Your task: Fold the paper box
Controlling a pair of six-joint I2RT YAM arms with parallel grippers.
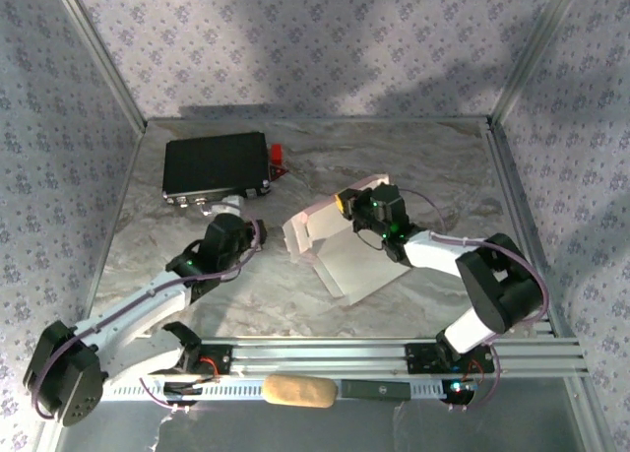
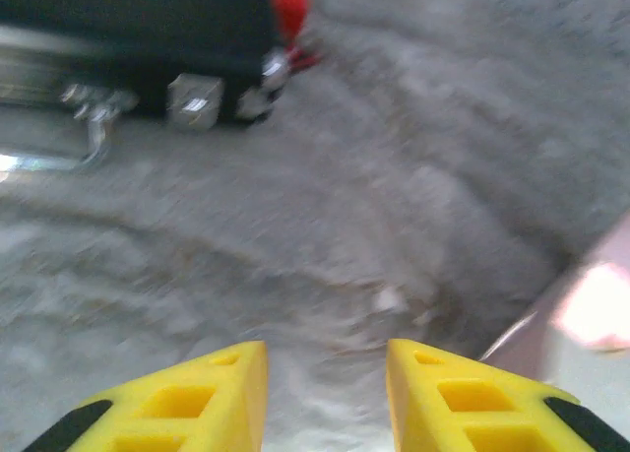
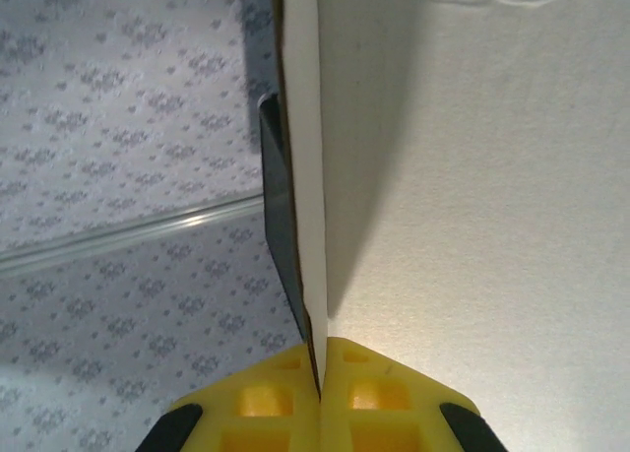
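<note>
A: From above, where is the paper box (image 1: 340, 250)?

B: About mid-counter, a bit nearer the right edge, partly raised. The right end effector (image 1: 345, 204) is clamped on its far upper flap, I'd say to keep that panel upright for the fold.

A: And the left end effector (image 1: 219, 212)?

B: Left of the box, apart from it, pointing at the black case (image 1: 217, 163) in the far left corner. The counter (image 1: 413, 166) is marbled grey, framed by metal rails and flower-patterned walls (image 1: 295, 38).

A: What does the left wrist show?

B: The left end effector (image 2: 325, 373) with its jaws apart and nothing between them, over bare counter (image 2: 345, 206). The black case (image 2: 138, 29) is ahead and a corner of the paper box (image 2: 591, 314) is at the right; it seems free to help with another flap.

A: And the right wrist?

B: The right end effector (image 3: 321, 373) is closed tight on a thin edge of the paper box (image 3: 472, 226), with the whitish inner face to its right. The patterned wall (image 3: 118, 97) is behind.
</note>
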